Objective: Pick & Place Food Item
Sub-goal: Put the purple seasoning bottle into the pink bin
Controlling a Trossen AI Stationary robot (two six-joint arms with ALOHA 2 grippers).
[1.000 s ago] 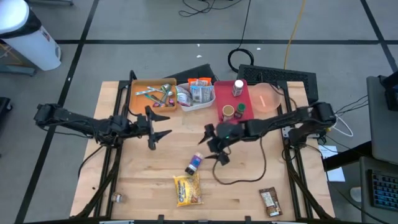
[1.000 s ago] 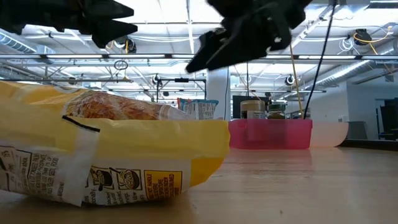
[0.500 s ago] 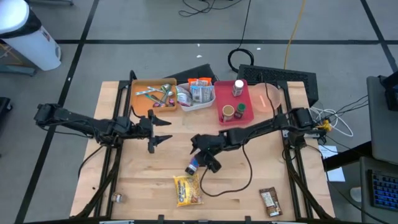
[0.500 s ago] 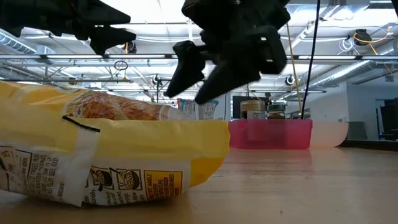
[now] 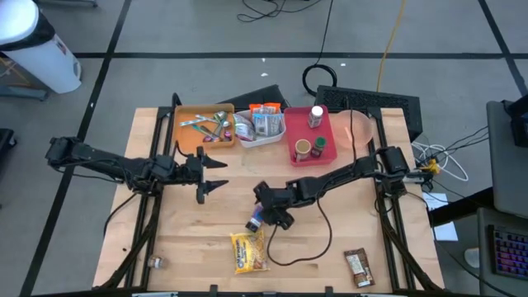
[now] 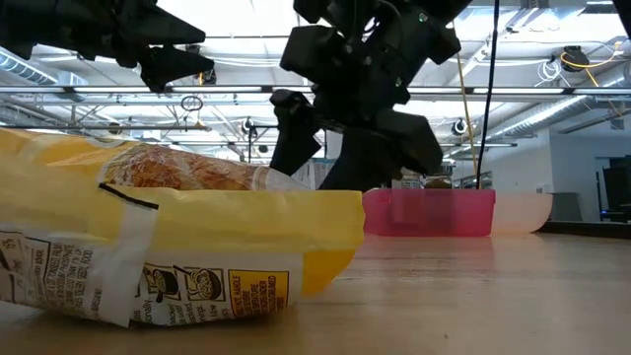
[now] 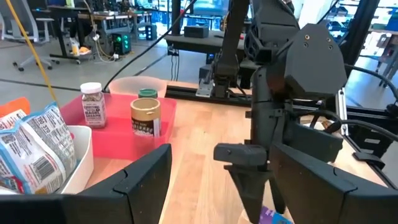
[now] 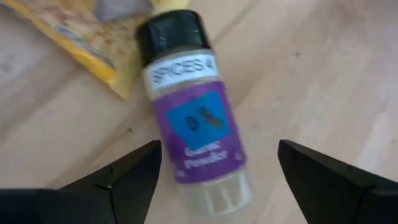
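Note:
A spice jar (image 8: pixel 194 118) with a black cap and a purple label lies on its side on the wooden table, its cap end next to a yellow snack bag (image 5: pixel 249 252). My right gripper (image 5: pixel 272 213) hovers just above the jar, slanting down. It is open, and its fingers (image 8: pixel 127 177) stand on either side of the jar's clear bottom end without touching it. My left gripper (image 5: pixel 213 171) is open and held level above the table's left middle, with nothing between its fingers; in the left wrist view it looks at the right arm (image 7: pixel 280 93).
An orange tray (image 5: pixel 188 136), a white tray (image 5: pixel 266 139) of packets and a red tray (image 5: pixel 326 125) with jars line the far edge. A brown packet (image 5: pixel 358 266) lies near the front right. A black cable (image 5: pixel 318 239) trails under the right arm.
My right gripper has gone down and toward the table's left and near edge, rolling as it went. It now stands over the spice jar, still open. The jar and the bag have not moved.

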